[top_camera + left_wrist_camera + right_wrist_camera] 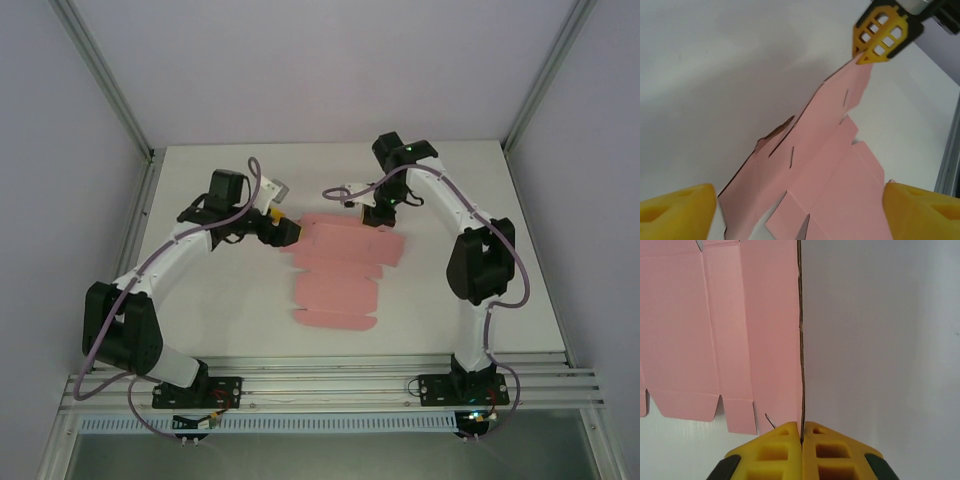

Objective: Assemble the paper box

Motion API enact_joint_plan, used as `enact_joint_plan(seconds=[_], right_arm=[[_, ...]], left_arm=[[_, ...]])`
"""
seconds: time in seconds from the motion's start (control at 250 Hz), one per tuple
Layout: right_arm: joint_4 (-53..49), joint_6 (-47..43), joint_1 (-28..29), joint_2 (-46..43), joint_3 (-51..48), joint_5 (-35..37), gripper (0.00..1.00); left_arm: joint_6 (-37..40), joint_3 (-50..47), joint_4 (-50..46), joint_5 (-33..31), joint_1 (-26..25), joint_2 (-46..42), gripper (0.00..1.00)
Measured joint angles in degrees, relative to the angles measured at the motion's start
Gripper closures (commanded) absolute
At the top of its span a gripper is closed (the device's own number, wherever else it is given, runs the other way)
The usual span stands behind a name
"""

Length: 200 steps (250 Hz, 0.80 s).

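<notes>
The paper box is a flat pink die-cut sheet (340, 272) with flaps and creases, lying mid-table. My right gripper (372, 214) is at its far edge, shut on a thin strip of the card. In the right wrist view the yellow fingertips (785, 440) meet at my right gripper (802, 436), with the card's dark edge running straight up from them beside the sheet (715, 330). My left gripper (290, 233) sits at the sheet's far left corner. Its jaws are wide apart (800, 220), with the sheet (835, 170) spread between them. The left wrist view also shows the right gripper (865, 56) pinching the sheet's tip.
The white table (200, 330) is walled by pale panels and metal frame posts (110, 90). A metal rail (330, 385) carrying both arm bases runs along the near edge. Purple cables hang along both arms.
</notes>
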Motion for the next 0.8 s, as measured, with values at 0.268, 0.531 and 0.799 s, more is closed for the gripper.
enact_joint_plan(seconds=[0.268, 0.531, 0.799], right_arm=[[-3.63, -1.11, 0.39, 0.04, 0.04, -0.92, 1.0], [-4.98, -1.09, 0.74, 0.04, 0.04, -1.49, 1.0], [-5.09, 2.12, 0.92, 0.04, 0.04, -0.74, 1.0]], left_arm=[[6.4, 5.84, -3.3, -0.94, -4.09, 3.69, 0.41], [8.96, 6.82, -4.74, -6.88, -7.63, 5.03, 0.83], [7.98, 2.86, 2.34, -17.42, -11.5, 3.54, 1.0]])
